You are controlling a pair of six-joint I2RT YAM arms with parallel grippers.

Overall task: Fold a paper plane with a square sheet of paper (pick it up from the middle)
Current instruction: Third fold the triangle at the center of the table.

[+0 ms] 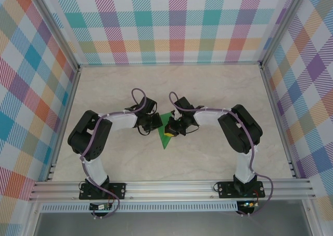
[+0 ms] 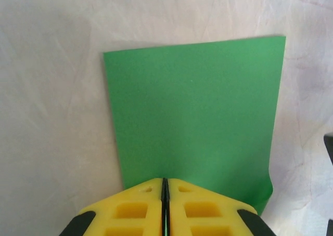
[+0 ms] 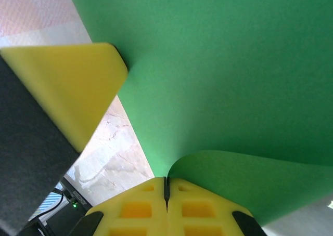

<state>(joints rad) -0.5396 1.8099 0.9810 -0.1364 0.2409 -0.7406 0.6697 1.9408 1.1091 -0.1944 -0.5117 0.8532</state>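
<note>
Bright, even overhead light, soft shadows; yellow fingers (image 3: 67, 85) close to the wrist lens look blurred

You look down on a pale, marble-patterned table (image 1: 218, 158), evenly lit, with only soft shadows. Pastel plaid walls (image 1: 177, 23) close it in at 9, 12 and 3 o'clock, joined by slanting aluminium posts (image 1: 55, 28). A silver aluminium rail (image 1: 171, 186) crosses the near edge at 6 o'clock.
</note>
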